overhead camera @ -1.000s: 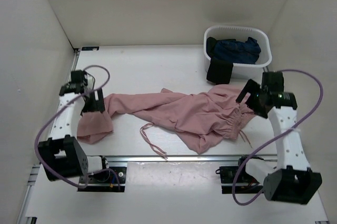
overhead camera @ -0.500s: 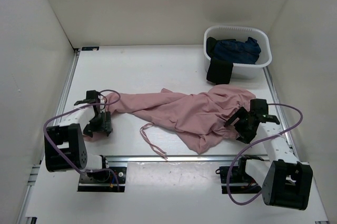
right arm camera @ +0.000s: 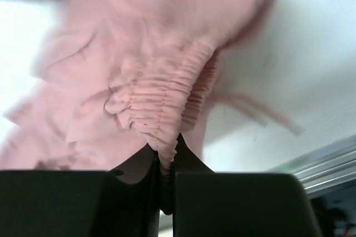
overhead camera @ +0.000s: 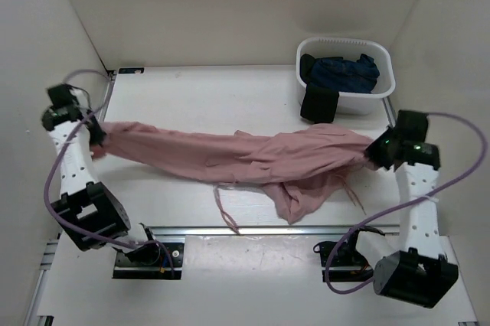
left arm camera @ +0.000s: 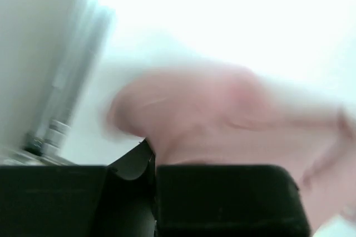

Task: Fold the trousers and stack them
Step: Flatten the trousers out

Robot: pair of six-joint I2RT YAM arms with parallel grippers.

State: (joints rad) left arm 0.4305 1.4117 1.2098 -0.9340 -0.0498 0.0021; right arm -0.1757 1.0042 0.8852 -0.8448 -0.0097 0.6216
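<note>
Trousers [overhead camera: 237,158] lengthwise left-right, waistband [right arm camera: 164,95] rightward.

Thin, matt pink cloth in the trousers [overhead camera: 245,156], wrinkled and gathered at the waistband. Matt white desk [overhead camera: 199,96]; smooth white plastic basket [overhead camera: 364,104].

Overhead view of a white table [overhead camera: 230,96] enclosed by white walls. Dusty-pink trousers [overhead camera: 245,159] stretch in a long wrinkled band between two robot arms. At far left, the left gripper [overhead camera: 98,133] is clamped on a narrow leg end. At far right, the right gripper [overhead camera: 373,151] is clamped on the wider end. A loose fold sags onto the table below the middle, and thin pink cords [overhead camera: 223,211] trail toward the metal rail [overhead camera: 253,229]. At back right, a white basket [overhead camera: 383,92] holds dark blue clothing [overhead camera: 344,72], with a black cloth [overhead camera: 318,104] draped over its front rim
</note>
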